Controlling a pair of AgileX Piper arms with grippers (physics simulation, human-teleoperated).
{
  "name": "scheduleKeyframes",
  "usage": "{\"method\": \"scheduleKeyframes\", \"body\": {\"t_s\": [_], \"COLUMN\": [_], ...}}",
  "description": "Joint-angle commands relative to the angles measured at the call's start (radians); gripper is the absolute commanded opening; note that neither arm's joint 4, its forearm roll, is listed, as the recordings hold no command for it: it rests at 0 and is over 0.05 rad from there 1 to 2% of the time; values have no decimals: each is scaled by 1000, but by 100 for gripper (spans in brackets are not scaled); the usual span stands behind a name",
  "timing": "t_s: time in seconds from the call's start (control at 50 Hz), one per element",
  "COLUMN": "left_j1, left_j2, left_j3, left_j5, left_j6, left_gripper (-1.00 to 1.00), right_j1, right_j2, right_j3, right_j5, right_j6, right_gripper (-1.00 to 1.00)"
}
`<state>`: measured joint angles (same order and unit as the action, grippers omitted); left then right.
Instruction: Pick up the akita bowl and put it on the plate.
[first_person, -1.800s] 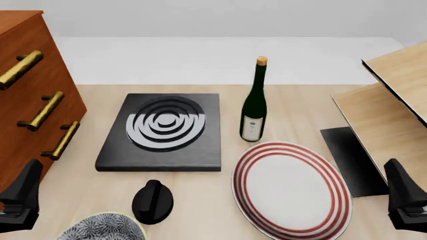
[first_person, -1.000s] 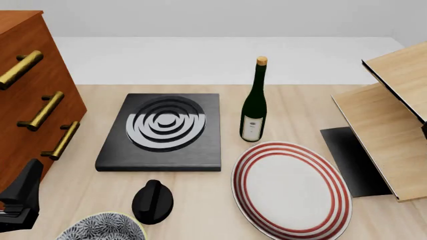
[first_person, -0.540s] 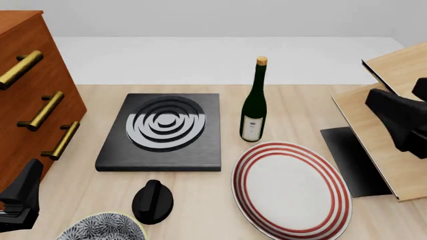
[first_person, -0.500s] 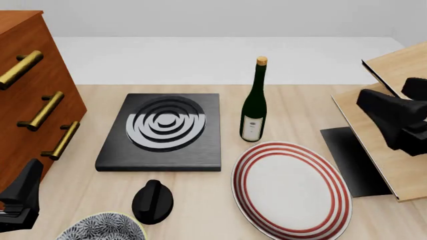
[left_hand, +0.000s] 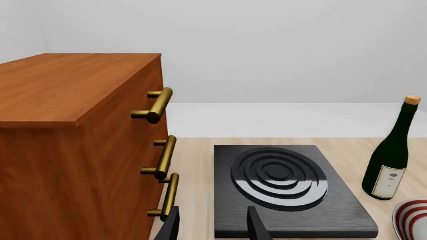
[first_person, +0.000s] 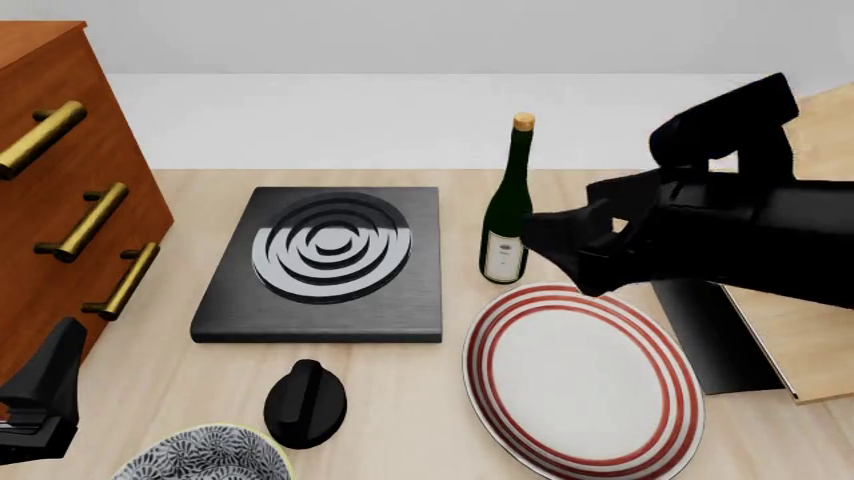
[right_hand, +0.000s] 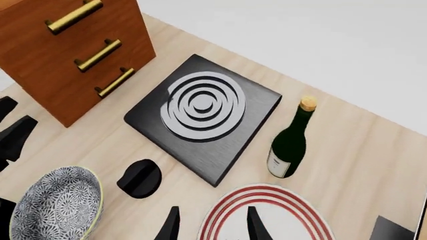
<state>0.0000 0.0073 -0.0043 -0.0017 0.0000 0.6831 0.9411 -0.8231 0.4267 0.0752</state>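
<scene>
Floral round akita bowl (right_hand: 57, 207), red-ringed plate (first_person: 583, 378) — apart, right gripper (first_person: 577, 252) above

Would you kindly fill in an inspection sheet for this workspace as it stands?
Surface: light wooden table.
Job's things: akita bowl at the near left edge, untouched; plate bare, right of centre.
Clutter: black slab with grey rings, upright wine bottle, black knob-like object beside the bowl.
Grippers: left gripper open, low at near left; right gripper open, above the plate's far rim.
Cables: nothing seen.
Surroundings: wooden drawer chest on the left, wooden panels on the right.
</scene>
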Motion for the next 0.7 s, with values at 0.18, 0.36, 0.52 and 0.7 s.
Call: {"method": "scheduleKeyframes", "body": {"t_s": [0.18, 0.36, 0.52, 0.7], "left_j1": [0, 0, 0, 0], "left_j2": [0, 0, 0, 0], "left_j3": [0, 0, 0, 0], "left_j5": [0, 0, 0, 0], "left_j6": [0, 0, 0, 0], "left_gripper": [100, 100, 100, 100], "right_j1": [264, 322, 406, 422], "right_j2": [244, 349, 437, 508], "right_j3": [-45, -32, 2, -3], "right_j5": [-26, -56, -132, -203], "right_j6": [149, 176, 238, 262], "right_gripper": [100, 100, 100, 100]}}
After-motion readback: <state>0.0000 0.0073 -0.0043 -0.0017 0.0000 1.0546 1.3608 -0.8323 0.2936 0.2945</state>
